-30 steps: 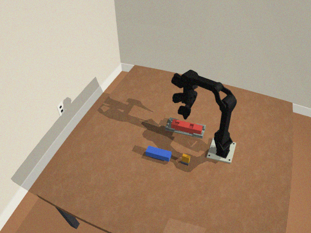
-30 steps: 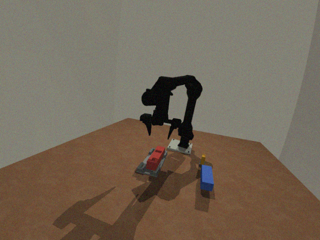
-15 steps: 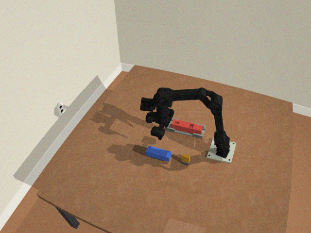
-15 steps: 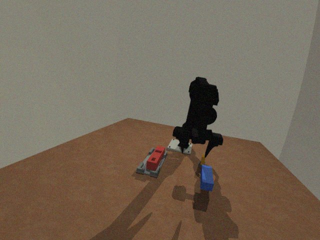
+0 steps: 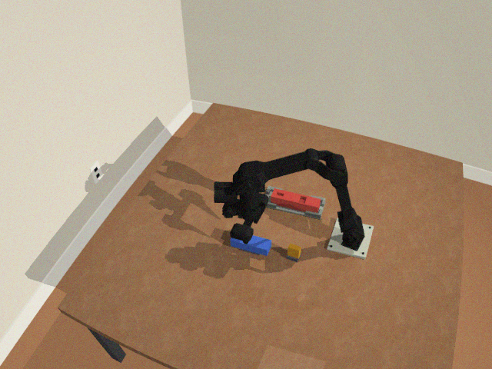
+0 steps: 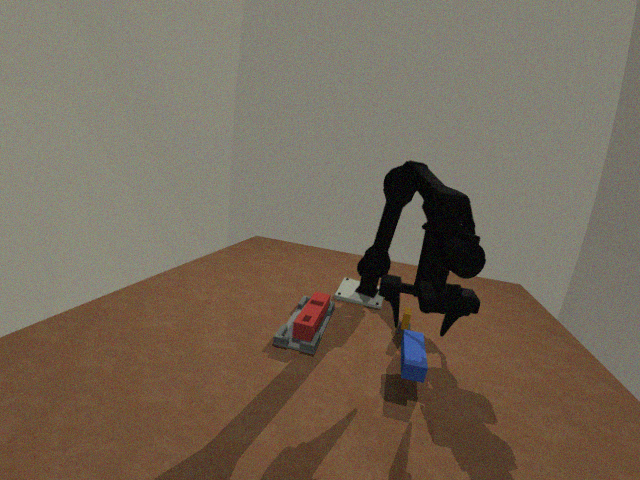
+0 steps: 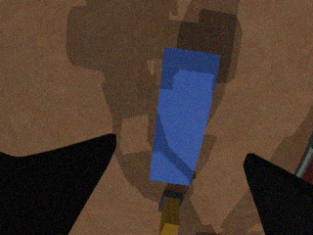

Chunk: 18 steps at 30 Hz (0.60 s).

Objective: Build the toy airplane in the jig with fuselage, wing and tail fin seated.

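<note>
Partly, the blue wing behind the gripper from above.

Brown wood-look desk; plain beige wall w/ white two-slot outlet left of desk.

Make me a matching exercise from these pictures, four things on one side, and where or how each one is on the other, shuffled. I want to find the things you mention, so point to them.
1. Red fuselage (image 5: 291, 201) (image 6: 308, 322)
2. Blue block (image 5: 258, 246) (image 6: 413, 351) (image 7: 183, 117)
3. Yellow piece (image 5: 294, 250) (image 6: 406, 317) (image 7: 169, 215)
4. Gripper (image 6: 419, 330) (image 7: 182, 151)

A. Open, holding nothing
B. In the gray cradle (image 5: 294, 211) (image 6: 283, 342) (image 7: 304, 164)
C. Below the gripper, between its fingers in the wrist view
D. Near one end of the blue block

Pairs: 1-B, 2-C, 3-D, 4-A
</note>
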Available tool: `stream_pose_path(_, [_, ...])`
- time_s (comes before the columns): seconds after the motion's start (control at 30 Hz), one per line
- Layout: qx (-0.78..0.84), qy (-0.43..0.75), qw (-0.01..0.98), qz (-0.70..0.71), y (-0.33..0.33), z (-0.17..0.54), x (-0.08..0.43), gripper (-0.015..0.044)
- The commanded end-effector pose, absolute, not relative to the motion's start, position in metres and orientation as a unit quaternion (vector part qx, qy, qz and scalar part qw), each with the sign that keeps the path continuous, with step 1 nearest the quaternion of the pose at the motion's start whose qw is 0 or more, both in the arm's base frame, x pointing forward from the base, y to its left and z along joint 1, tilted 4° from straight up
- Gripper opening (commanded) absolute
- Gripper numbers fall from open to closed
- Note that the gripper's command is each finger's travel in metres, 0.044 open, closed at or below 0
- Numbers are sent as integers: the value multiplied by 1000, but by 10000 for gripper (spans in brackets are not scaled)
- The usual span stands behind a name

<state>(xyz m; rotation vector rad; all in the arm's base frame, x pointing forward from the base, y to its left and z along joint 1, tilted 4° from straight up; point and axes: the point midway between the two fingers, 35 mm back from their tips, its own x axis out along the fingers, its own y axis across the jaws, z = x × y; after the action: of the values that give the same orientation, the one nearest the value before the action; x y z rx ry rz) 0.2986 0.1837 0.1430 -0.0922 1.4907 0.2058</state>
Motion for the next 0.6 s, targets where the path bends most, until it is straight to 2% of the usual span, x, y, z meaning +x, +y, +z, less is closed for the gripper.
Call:
stream_pose_path(0.0, [-42,675,731,91,185,135,299,440])
stream_pose_path(0.57, [-42,675,731,91,188,103,302,440])
